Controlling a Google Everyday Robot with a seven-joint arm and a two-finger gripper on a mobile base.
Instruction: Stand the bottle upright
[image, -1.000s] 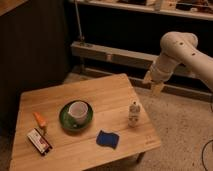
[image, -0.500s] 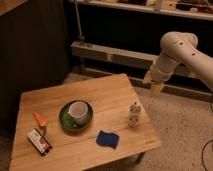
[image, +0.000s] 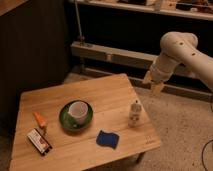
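Observation:
The small white bottle (image: 134, 113) stands upright on the wooden table (image: 110, 95), near its right edge. Faint coloured print shows on its side and a small dark tip tops it. My gripper (image: 153, 85) hangs at the end of the white arm, up and to the right of the bottle, beyond the table's right edge. It is clear of the bottle and touches nothing.
A white cup sits on a green saucer (image: 76, 114) mid-table. A blue sponge (image: 107, 139) lies at the front. An orange carrot-like item (image: 39, 120) and a red-and-white packet (image: 39, 141) rest at the left. Dark shelving and a metal rail (image: 110, 54) run behind.

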